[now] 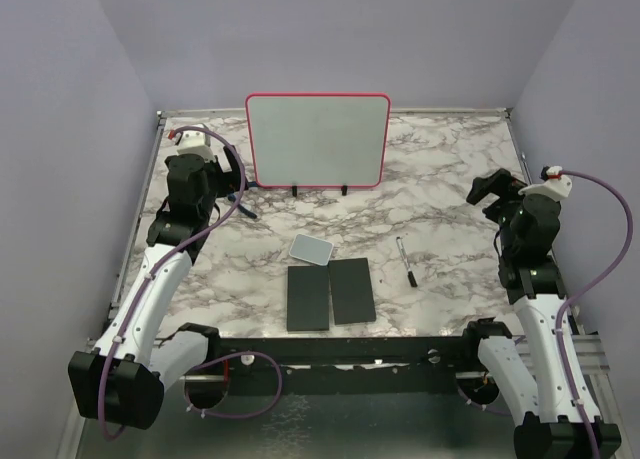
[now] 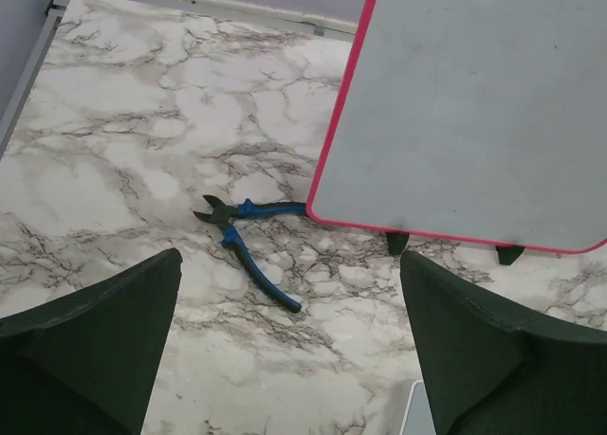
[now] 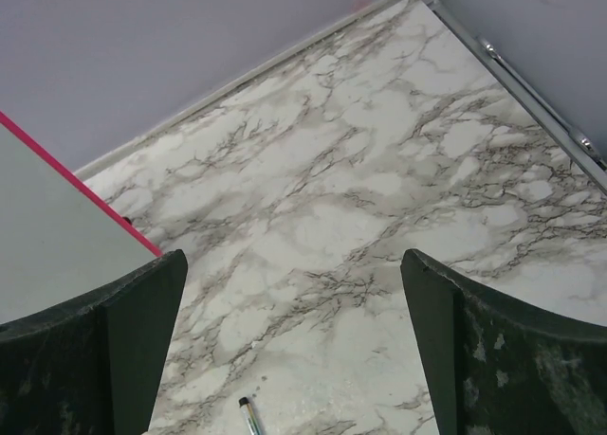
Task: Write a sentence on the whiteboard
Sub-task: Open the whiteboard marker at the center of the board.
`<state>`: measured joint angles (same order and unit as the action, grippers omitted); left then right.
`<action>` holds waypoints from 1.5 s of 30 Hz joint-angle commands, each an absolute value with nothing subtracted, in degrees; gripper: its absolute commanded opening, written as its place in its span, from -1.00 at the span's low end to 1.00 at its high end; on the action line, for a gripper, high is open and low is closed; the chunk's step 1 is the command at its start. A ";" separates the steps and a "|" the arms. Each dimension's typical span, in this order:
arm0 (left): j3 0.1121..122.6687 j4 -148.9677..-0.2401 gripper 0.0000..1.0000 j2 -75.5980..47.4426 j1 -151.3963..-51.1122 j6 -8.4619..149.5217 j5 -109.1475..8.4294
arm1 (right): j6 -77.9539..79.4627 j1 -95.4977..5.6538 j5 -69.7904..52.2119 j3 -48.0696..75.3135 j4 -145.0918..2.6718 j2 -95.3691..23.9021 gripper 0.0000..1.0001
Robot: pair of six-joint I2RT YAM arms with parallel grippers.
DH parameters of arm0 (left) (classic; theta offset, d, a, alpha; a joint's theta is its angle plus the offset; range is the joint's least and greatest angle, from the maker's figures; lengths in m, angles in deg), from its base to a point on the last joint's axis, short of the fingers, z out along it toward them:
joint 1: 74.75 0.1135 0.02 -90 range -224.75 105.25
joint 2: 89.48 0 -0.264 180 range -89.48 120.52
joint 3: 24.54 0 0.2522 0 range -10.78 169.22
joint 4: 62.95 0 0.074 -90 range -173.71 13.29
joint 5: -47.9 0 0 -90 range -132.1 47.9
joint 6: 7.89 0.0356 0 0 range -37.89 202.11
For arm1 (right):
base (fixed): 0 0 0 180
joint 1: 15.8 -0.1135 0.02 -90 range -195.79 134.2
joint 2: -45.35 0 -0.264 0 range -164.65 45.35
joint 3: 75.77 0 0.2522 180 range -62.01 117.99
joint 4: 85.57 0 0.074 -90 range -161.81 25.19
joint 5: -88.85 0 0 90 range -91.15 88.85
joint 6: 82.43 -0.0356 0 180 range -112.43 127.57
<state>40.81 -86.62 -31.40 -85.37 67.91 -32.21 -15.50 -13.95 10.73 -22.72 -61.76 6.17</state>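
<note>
wide-apart dark fingers of the left gripper point(image 2: 289, 257) and right gripper point(image 3: 294, 257) fill the wrist views' lower corners, jaws spread and holding nothing. seen from above, the marble table point(image 1: 440, 179) carries the whiteboard point(image 1: 317, 139) upright on two black feet at twelve o'clock, its face plain. two black slabs point(image 1: 308, 299) lie side by side at six, a small grey pad point(image 1: 311, 248) just beyond them. blue-handled pliers point(image 2: 248, 241) lie at ten o'clock by the board's lower left corner; a marker point(image 1: 404, 261) lies at four.
</note>
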 commanded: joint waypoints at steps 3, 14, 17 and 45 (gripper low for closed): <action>41.46 -85.93 0.98 -30.69 -85.13 66.28 -30.21 | -14.24 -13.77 5.80 -20.60 -58.96 5.59 1.00; 39.14 -85.76 0.98 -31.24 -85.95 67.60 -33.35 | -13.66 -14.96 -9.01 -12.09 -43.07 -16.86 0.57; 39.09 -85.67 0.98 -30.97 -85.94 67.47 -34.46 | -13.78 -21.23 -3.01 -11.00 -41.04 -22.50 0.53; 39.23 -85.57 0.98 -28.93 -86.12 66.38 -38.10 | -16.87 -42.77 7.63 -7.84 -39.78 -47.11 -0.22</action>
<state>39.66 -86.18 -29.10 -85.76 66.86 -36.75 -16.40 -42.36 5.75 -8.65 -39.56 -45.89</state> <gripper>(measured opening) 0.988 0.423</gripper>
